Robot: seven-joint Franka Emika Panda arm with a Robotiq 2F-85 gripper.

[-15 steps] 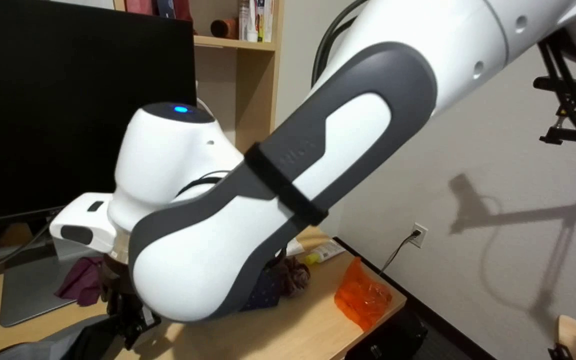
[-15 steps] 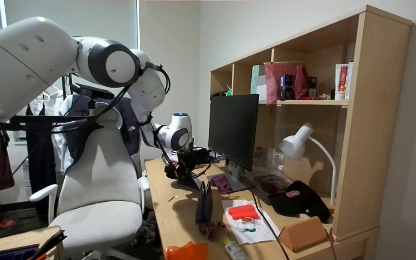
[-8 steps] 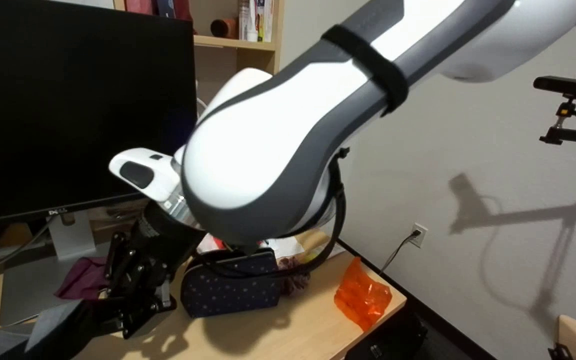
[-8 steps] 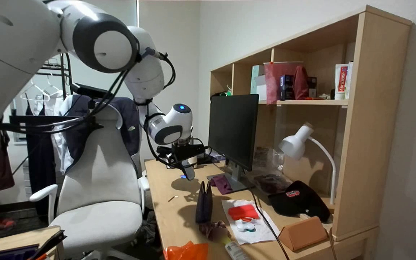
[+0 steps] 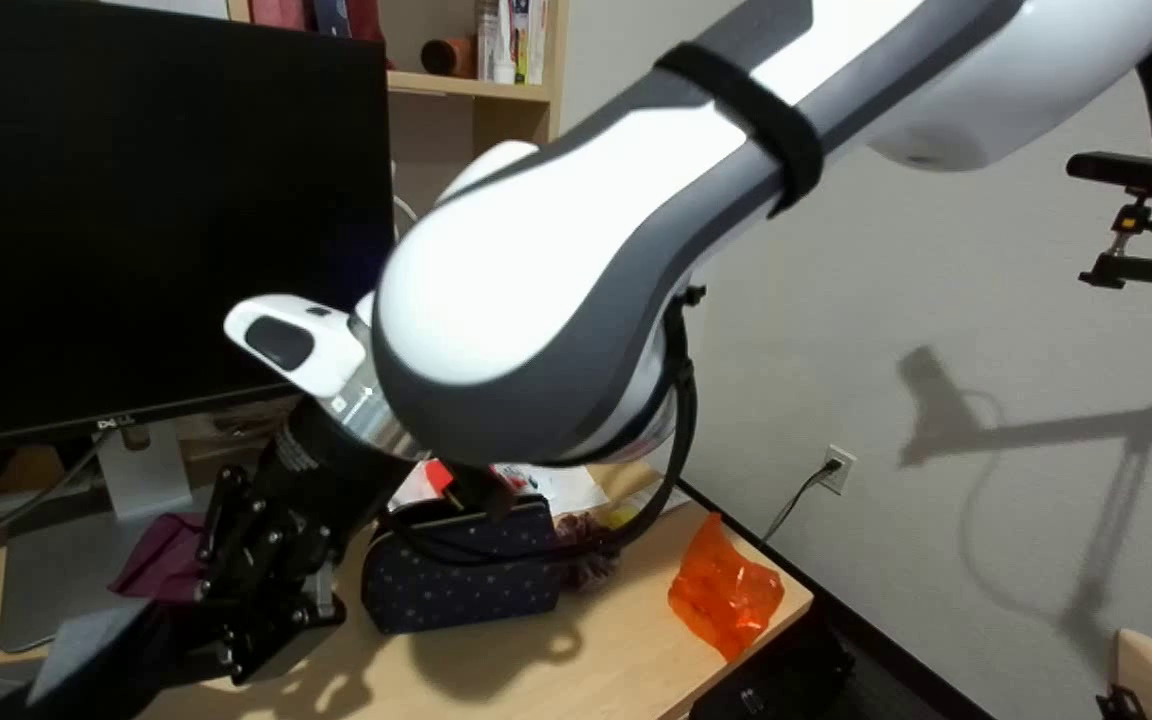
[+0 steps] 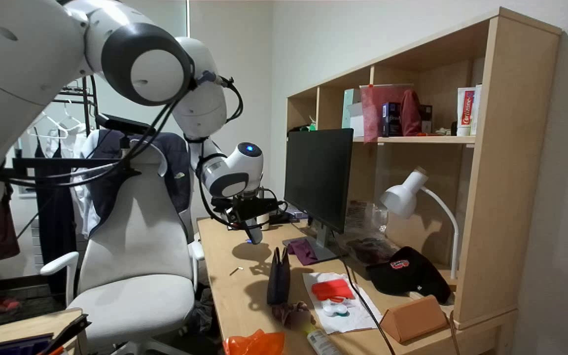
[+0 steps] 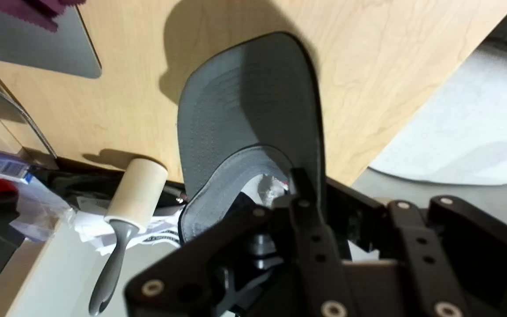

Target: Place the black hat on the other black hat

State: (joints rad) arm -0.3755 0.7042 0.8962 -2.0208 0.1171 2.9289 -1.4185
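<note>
Extends beneath the pincer (image 7: 318, 186) as a pale wooden desk (image 5: 626, 640). Bears, near the pincer, a monitor stand (image 5: 66, 560) and an upright dark spotted pouch (image 5: 466, 590); farther from it, a scrunchie (image 6: 291, 314), a white sheet (image 6: 345, 321) and a white tube (image 6: 322, 341); well apart, a black hat (image 6: 407, 276), a brown wedge-shaped case (image 6: 414, 318) and a crumpled orange bag (image 5: 726, 590).

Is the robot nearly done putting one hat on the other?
Done: the first hat is lifted, hanging above the desk in an exterior view. In hand: the pincer grips its edge in the wrist view. Left: bringing it to the other black hat, near the lamp with no hat on it yet, and setting it on top. So maybe halfway.
</note>
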